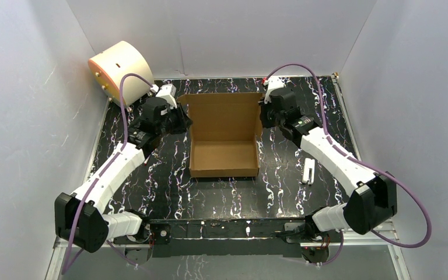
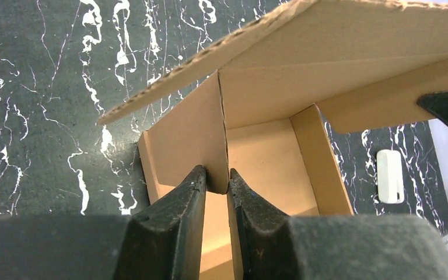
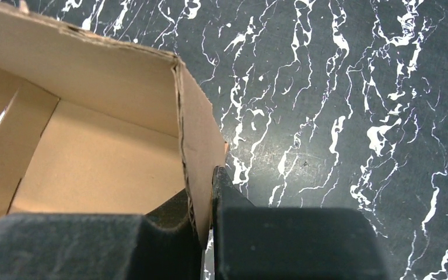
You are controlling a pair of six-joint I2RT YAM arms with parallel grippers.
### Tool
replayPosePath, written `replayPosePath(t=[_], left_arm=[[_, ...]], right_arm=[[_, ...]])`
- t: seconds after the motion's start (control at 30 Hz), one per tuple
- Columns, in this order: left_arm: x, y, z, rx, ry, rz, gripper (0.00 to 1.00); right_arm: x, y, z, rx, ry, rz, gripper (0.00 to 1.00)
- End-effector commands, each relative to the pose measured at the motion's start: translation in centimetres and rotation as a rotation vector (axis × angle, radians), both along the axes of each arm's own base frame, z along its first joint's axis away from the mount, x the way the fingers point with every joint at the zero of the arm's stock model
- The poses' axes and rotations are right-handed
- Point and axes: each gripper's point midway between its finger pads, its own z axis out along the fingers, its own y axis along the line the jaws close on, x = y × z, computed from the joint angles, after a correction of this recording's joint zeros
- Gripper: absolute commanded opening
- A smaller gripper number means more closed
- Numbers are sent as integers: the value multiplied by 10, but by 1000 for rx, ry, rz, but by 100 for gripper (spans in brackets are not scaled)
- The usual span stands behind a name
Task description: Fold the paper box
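The paper box (image 1: 224, 157) is brown corrugated cardboard and lies in the middle of the table. Its tray is formed, and the lid panel (image 1: 221, 114) stands up at the back. My left gripper (image 1: 182, 121) is at the box's back left corner. In the left wrist view it (image 2: 216, 177) is shut on the edge of a side flap (image 2: 192, 137). My right gripper (image 1: 263, 116) is at the back right corner. In the right wrist view it (image 3: 203, 188) is shut on the right side flap (image 3: 201, 140), one finger inside the box and one outside.
A cream drum with an orange face (image 1: 116, 69) leans at the back left corner by the wall. A small white block (image 1: 308, 171) lies on the black marbled table (image 1: 169, 186) right of the box, also seen as the white block (image 2: 389, 175). Grey walls enclose the table.
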Motion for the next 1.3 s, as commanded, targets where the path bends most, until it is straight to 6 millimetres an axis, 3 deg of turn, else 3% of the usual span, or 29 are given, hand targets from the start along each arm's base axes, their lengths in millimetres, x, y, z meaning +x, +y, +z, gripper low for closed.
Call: replayPosePath(t=[0.0, 0.23, 0.5, 0.8, 1.07, 1.27], left_arm=[[13, -4, 20, -42, -82, 100, 18], [22, -7, 23, -62, -111, 153, 19], [16, -24, 16, -88, -115, 141, 19], [3, -33, 4, -81, -114, 123, 19], [-13, -22, 1, -62, -133, 117, 20], [-12, 13, 21, 130, -219, 147, 37]], right_arm=[[16, 5, 15, 84, -22, -131, 12], [23, 5, 20, 120, -20, -198, 15], [22, 15, 28, 207, -23, -239, 15], [13, 18, 23, 260, -16, -280, 18], [6, 17, 25, 276, -56, -280, 19], [3, 8, 28, 127, -144, -169, 16]])
